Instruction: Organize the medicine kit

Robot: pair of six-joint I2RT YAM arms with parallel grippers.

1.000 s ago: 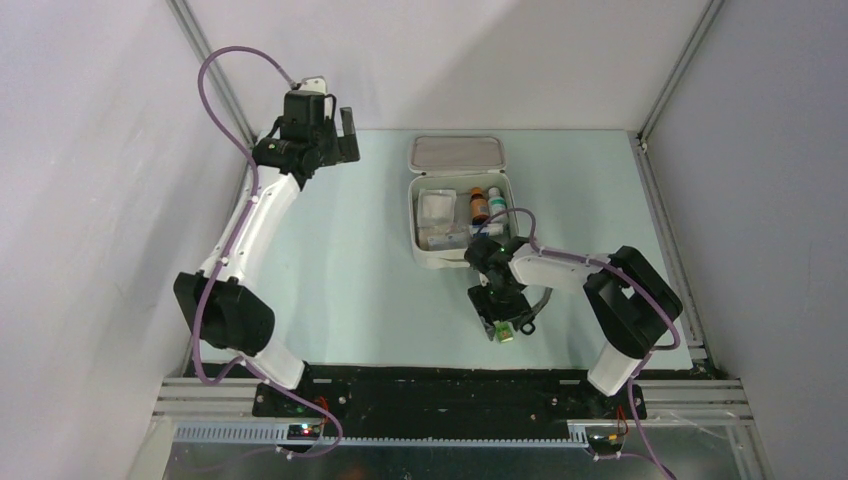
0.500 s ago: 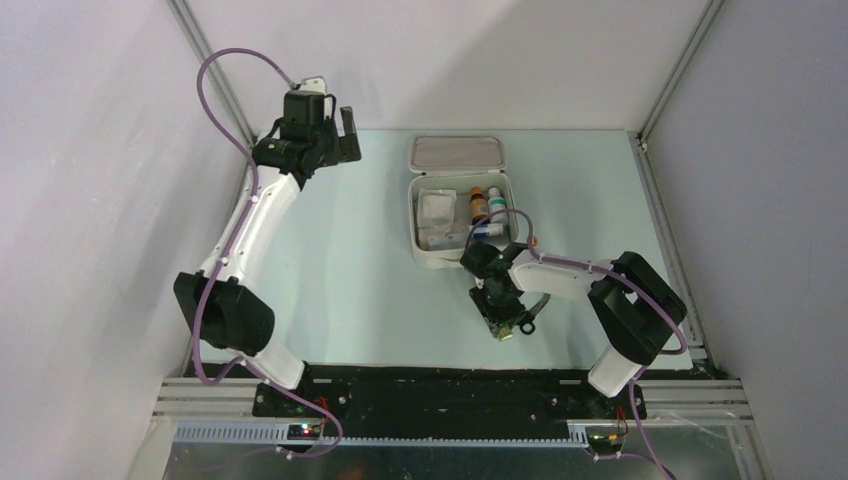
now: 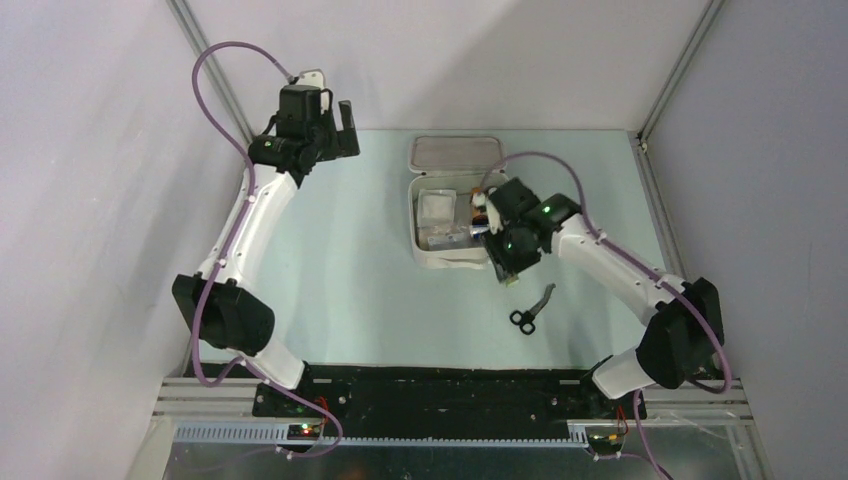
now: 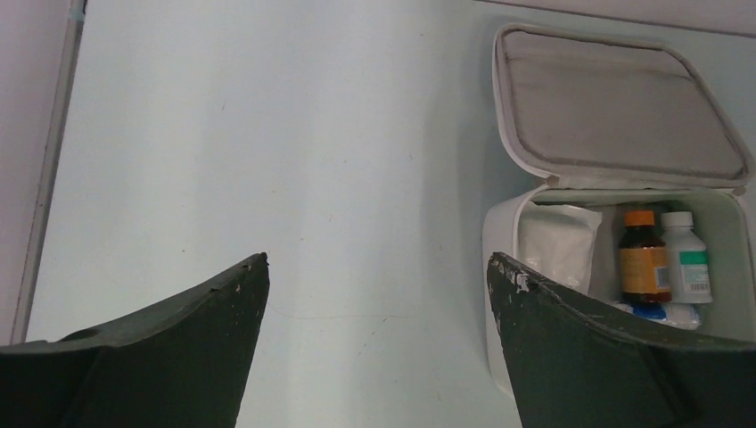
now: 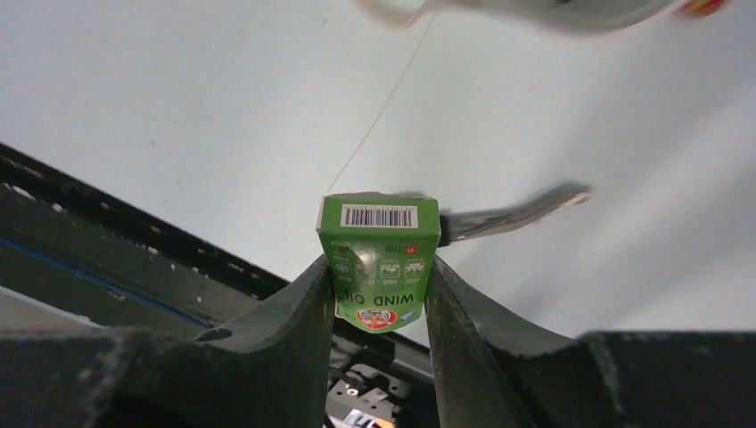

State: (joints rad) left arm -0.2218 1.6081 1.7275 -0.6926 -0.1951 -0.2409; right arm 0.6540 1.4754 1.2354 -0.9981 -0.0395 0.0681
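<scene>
- The right gripper [image 3: 505,266] has risen from the table [image 3: 350,270] and swung back to the near right corner of the medicine kit [image 3: 450,258]. The scissors [image 3: 531,309] it had hidden now lie uncovered just nearer than it.
- The left gripper [image 4: 374,267] has hardly shifted. It hangs over the far left of the table, its jaws spread wide with nothing between them.
- The table is pale blue-green and matt, boxed in by plain whitish walls [image 3: 90,200] with metal rails at the corners.
- The kit stands right of centre toward the back, its grey-lined lid [image 4: 615,111] thrown open. Inside are a white pouch [image 4: 557,254], an amber bottle [image 4: 644,259] with an orange cap and a white bottle [image 4: 688,267]. Their labels are too small to read.
- The right jaws are clamped on a green box [image 5: 379,254]. It shows a barcode on its end and "WIND OIL", seen upside down.
</scene>
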